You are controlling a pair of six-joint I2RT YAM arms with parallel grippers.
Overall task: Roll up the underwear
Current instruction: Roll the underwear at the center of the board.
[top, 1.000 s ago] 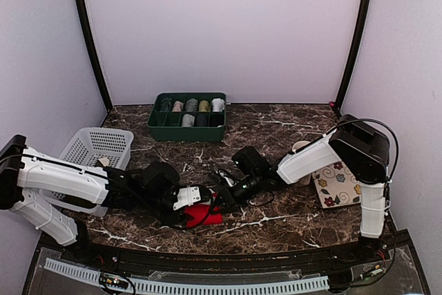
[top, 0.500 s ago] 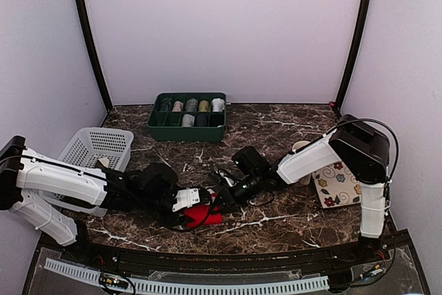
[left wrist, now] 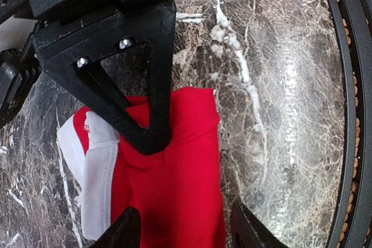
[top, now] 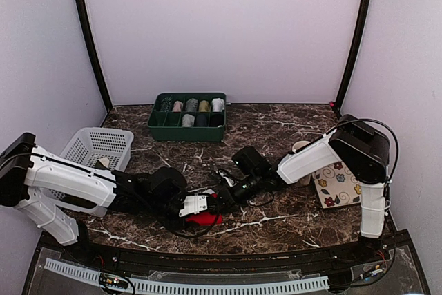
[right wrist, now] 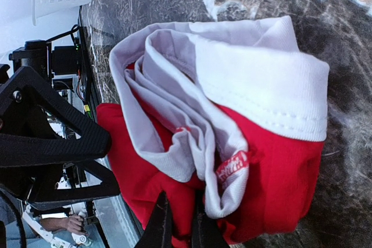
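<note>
The underwear (left wrist: 174,190) is a bright red bundle with a white waistband (right wrist: 256,79), lying partly rolled on the marble near the front edge. From above only a small red patch of the underwear (top: 204,219) shows under the two grippers. My left gripper (left wrist: 186,233) stands open astride the red roll, one finger on each side. My right gripper (right wrist: 181,227) is shut on a fold of red underwear (right wrist: 273,166) just below the waistband. Its black triangular finger (left wrist: 148,120) presses on the roll in the left wrist view. Both grippers (top: 206,205) (top: 219,198) meet over the bundle.
A dark green divided tray (top: 186,132) holding several rolled garments stands at the back. A white mesh basket (top: 97,146) sits at the left. A floral-patterned item (top: 336,183) and a pale cup (top: 300,147) lie at the right. The table's front rail (left wrist: 349,143) is close by.
My left arm has slid to the right over the underwear, so less red fabric shows from above. The right arm has kept its place and its grip.
</note>
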